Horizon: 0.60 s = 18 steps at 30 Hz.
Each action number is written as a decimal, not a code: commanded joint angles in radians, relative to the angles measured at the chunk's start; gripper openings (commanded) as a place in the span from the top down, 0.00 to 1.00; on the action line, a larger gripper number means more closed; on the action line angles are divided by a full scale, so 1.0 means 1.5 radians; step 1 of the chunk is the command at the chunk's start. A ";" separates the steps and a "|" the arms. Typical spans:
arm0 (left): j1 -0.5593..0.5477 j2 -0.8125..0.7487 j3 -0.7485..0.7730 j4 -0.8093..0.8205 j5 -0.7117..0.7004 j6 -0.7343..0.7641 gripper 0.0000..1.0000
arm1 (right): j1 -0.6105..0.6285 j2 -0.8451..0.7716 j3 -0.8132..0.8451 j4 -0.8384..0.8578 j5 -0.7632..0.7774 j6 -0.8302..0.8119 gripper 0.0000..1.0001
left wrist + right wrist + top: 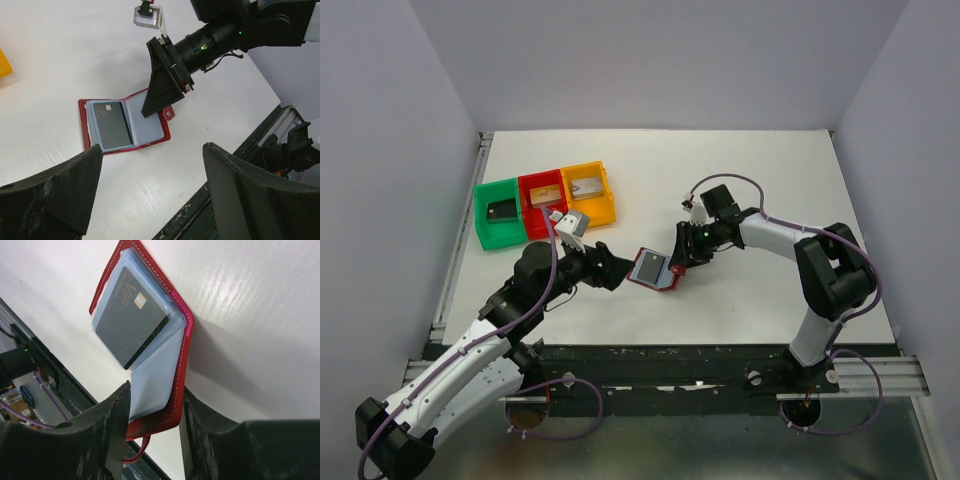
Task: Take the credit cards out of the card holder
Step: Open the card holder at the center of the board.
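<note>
The maroon card holder [653,268] lies open on the white table, light blue pockets up. A black credit card [114,124] sits in its left pocket [131,325]. My right gripper [676,260] reaches in from the right. Its fingers stand apart on either side of the holder's right flap [167,385], one on the blue pocket side and one on the red cover side. My left gripper [618,272] hovers just left of the holder, wide open [152,150] and holding nothing. Other cards lie in the trays: black [503,210], gold [546,190], silver [585,185].
Green [485,215], red [532,226] and yellow [610,195] trays stand in a row at the back left. The table's near edge with its black rail [235,165] runs in front of the holder. Grey walls enclose the table.
</note>
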 commanded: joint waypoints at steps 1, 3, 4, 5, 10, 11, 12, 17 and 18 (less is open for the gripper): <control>-0.001 0.001 0.005 0.012 0.014 -0.001 0.09 | -0.007 0.006 0.022 -0.035 0.046 -0.011 0.49; -0.001 0.004 0.007 0.012 0.016 -0.001 0.09 | -0.008 0.005 0.029 -0.053 0.069 -0.019 0.48; -0.001 0.005 0.008 0.012 0.013 -0.001 0.09 | -0.008 0.005 0.031 -0.063 0.082 -0.022 0.48; -0.001 0.007 0.008 0.012 0.014 -0.001 0.09 | -0.008 0.005 0.033 -0.070 0.097 -0.024 0.48; -0.001 0.018 0.009 0.011 0.018 -0.002 0.09 | -0.008 -0.004 0.038 -0.110 0.186 -0.033 0.44; -0.001 0.019 0.009 0.011 0.018 -0.002 0.09 | -0.009 -0.009 0.037 -0.117 0.208 -0.032 0.43; -0.001 0.020 0.010 0.011 0.018 -0.001 0.09 | -0.009 -0.018 0.036 -0.123 0.226 -0.033 0.41; -0.001 0.027 0.010 0.009 0.015 0.001 0.09 | -0.009 -0.099 0.042 -0.152 0.307 -0.024 0.37; -0.001 0.028 0.010 0.009 0.012 0.001 0.09 | -0.009 -0.125 0.047 -0.161 0.312 -0.021 0.36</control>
